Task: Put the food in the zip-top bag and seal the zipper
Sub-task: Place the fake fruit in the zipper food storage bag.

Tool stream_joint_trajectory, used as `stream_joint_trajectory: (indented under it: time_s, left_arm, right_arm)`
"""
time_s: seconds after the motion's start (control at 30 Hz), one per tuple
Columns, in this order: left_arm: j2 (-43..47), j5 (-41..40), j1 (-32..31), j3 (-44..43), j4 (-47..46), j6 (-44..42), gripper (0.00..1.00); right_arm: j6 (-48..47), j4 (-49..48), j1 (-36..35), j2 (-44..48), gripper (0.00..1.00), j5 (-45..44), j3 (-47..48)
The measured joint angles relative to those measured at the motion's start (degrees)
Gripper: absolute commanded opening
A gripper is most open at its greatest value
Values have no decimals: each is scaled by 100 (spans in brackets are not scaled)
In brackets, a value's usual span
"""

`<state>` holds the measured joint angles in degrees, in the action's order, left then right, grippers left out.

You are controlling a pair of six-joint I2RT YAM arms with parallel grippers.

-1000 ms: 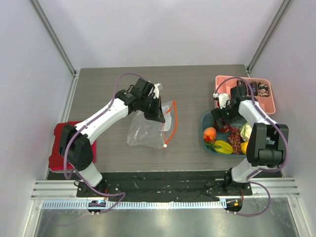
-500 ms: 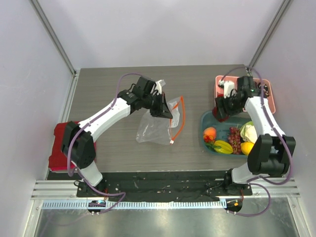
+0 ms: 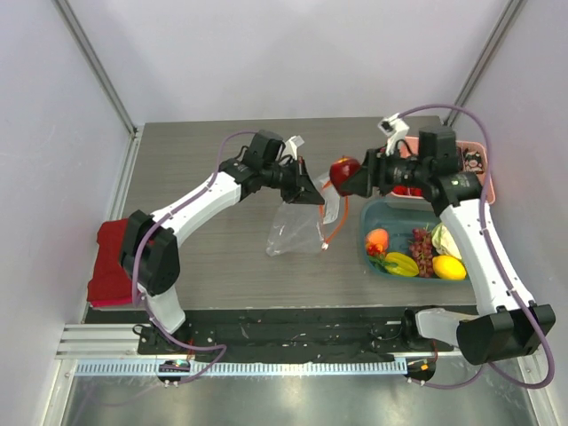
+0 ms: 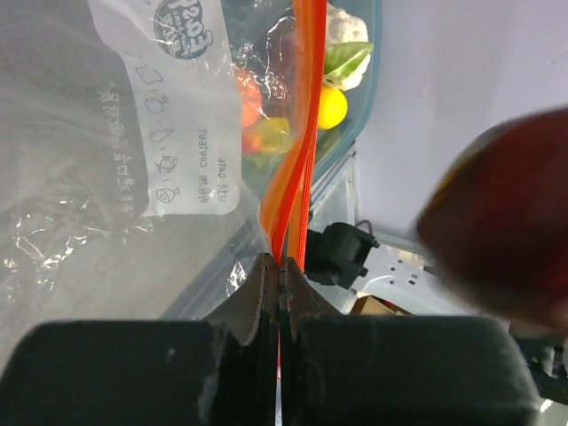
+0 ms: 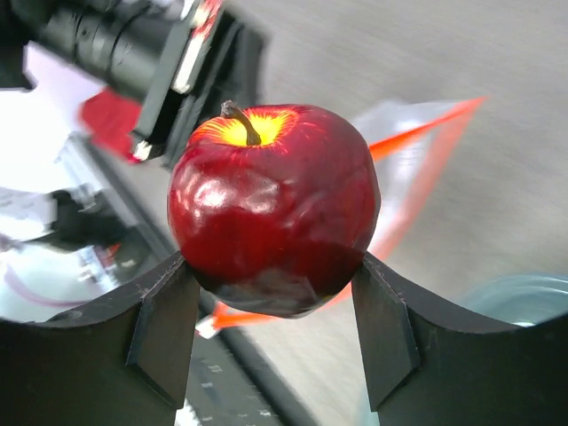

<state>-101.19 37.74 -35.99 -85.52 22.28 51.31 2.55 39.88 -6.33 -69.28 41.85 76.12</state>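
Note:
My left gripper [image 3: 311, 191] is shut on the orange-red zipper [image 4: 300, 151] edge of the clear zip-top bag [image 3: 300, 226] and holds the bag up above the table; its white label [image 4: 182, 133] faces the left wrist camera. My right gripper [image 3: 351, 180] is shut on a dark red toy apple [image 3: 343, 169] and holds it in the air just right of the bag's mouth; it fills the right wrist view [image 5: 273, 206]. More food lies in the teal bin [image 3: 373, 213]: orange [image 3: 377, 238], starfruit [image 3: 401, 264], grapes [image 3: 421, 248], cabbage [image 3: 444, 238], lemon [image 3: 450, 267].
A pink tray [image 3: 484, 169] with dark pieces stands behind the teal bin at the back right. A folded red cloth [image 3: 108, 266] lies at the table's left edge. Grey walls close in the table on three sides.
My right gripper rose out of the teal bin with the red apple and swung left to the bag. My left gripper carried the bag to the right and higher.

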Motion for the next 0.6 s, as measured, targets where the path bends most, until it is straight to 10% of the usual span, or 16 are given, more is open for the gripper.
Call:
stream_joint_trajectory:
  time_s: [0.47,0.6]
  left_arm:
    - [-13,396,240,57,-957,881,0]
    - [-11,511,219,57,-1161,1016,0]
  right_arm:
    - [903,-704,-503,-162,12,-332,-1303]
    - [616,-483,-743,-289,55,-586,-1300]
